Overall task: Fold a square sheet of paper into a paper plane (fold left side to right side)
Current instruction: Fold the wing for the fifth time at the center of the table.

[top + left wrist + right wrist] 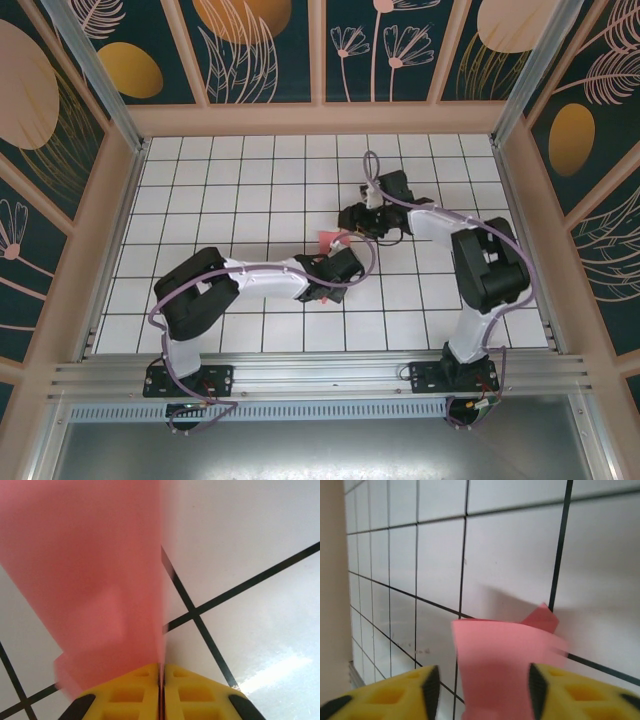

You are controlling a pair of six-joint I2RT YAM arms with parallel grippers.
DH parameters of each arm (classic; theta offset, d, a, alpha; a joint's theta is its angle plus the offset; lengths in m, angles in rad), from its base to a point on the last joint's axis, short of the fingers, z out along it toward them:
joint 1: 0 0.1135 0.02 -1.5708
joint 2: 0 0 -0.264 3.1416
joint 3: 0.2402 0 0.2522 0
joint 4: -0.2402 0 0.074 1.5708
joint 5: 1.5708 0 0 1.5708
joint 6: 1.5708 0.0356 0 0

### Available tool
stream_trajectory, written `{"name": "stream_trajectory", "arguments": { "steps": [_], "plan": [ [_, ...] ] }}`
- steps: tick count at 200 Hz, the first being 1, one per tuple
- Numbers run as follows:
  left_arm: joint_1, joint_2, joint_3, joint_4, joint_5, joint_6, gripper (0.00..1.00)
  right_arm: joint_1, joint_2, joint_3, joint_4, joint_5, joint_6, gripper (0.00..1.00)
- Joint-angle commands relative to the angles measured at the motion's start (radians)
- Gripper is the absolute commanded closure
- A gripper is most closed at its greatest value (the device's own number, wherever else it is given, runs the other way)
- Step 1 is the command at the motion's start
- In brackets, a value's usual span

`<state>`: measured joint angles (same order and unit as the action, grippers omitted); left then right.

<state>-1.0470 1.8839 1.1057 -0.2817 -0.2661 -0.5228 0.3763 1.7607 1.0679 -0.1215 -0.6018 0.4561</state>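
**Pink paper pinched by the left gripper, with the right gripper's fingers apart around it**

From above, the pink paper (326, 240) shows as a small patch near the middle of the white gridded table (250, 190). It sits between the two arm tips, and most of it is covered by them, so its outline and folds cannot be read from this view. The left gripper (330, 262) reaches in from the near left. The right gripper (345, 232) comes in from the far right. The two are close together over the paper, but from up here the fingers of both are too small and dark to judge.

In the left wrist view, the left gripper (161, 667) has its yellow fingers (135, 695) pressed together, with only a thin seam between them. The pink paper (90, 570) rises out of that seam, pinched there. It spreads up and to the left as a blurred sheet that runs off the top of the picture. A faint stepped edge shows low on its left side, but the blur leaves the layers unclear. Black grid lines (240, 587) cross the table to the right.

In the right wrist view, the right gripper (482, 680) has its fingers (395, 695) spread. The pink paper (505, 655) lies in the gap between them, and its near end is cut off at the bottom edge. Whether either pad touches it cannot be told. A small raised corner (540, 620) sticks up at its far right, and the edge there is smeared. A beige wall (330, 580) runs along the left.
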Motion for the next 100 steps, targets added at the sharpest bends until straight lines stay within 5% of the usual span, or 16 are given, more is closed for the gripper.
{"name": "stream_trajectory", "arguments": {
  "steps": [1,35,100],
  "plan": [
    [0.036,-0.048,-0.037,0.070,0.104,-0.033,0.89,-0.045,-0.131,-0.064,0.080,0.071,0.002,0.40],
    [0.083,-0.076,-0.078,0.153,0.216,-0.048,0.89,-0.094,-0.283,-0.189,0.125,0.133,0.000,0.24],
    [0.210,-0.109,-0.208,0.419,0.512,-0.143,0.88,-0.095,-0.381,-0.372,0.205,0.146,-0.020,0.21]
  ]
}}
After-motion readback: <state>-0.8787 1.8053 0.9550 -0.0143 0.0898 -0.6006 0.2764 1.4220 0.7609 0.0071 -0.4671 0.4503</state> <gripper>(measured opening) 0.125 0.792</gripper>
